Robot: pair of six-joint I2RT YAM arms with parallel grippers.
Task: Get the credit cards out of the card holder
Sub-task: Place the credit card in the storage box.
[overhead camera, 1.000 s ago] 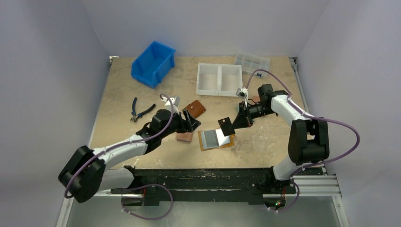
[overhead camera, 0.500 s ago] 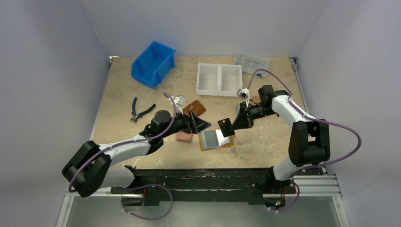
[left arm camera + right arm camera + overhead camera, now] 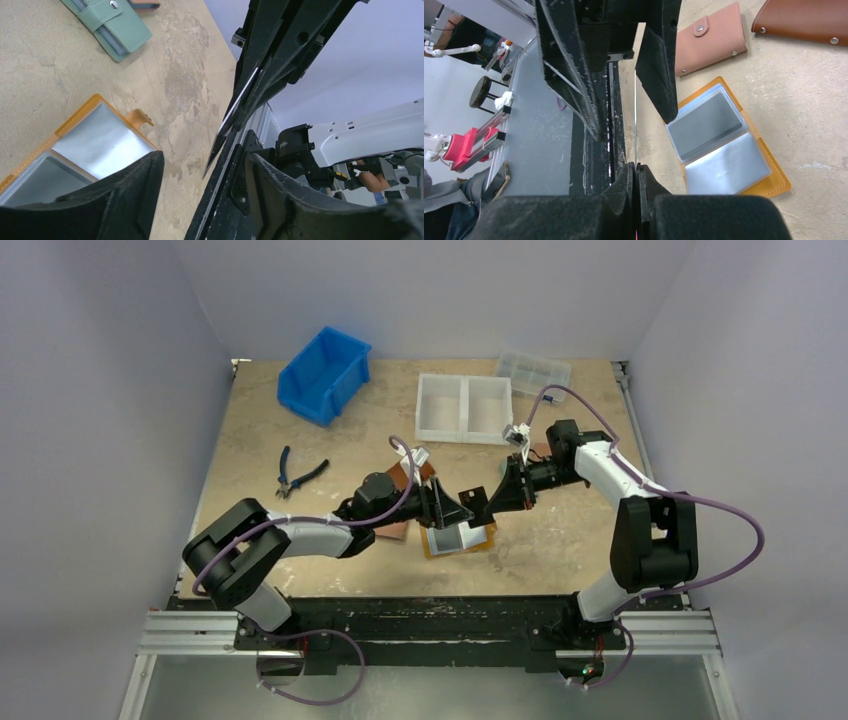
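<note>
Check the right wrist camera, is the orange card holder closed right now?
No, the card holder lies spread open on the table with its clear sleeves facing up.

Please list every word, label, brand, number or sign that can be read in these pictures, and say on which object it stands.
None: no text can be read in any view.
The credit card in the right gripper is edge-on in the wrist views and too small from above.
The card holder bears no lettering.
The pink wallet and the green wallet show only snaps.
</note>
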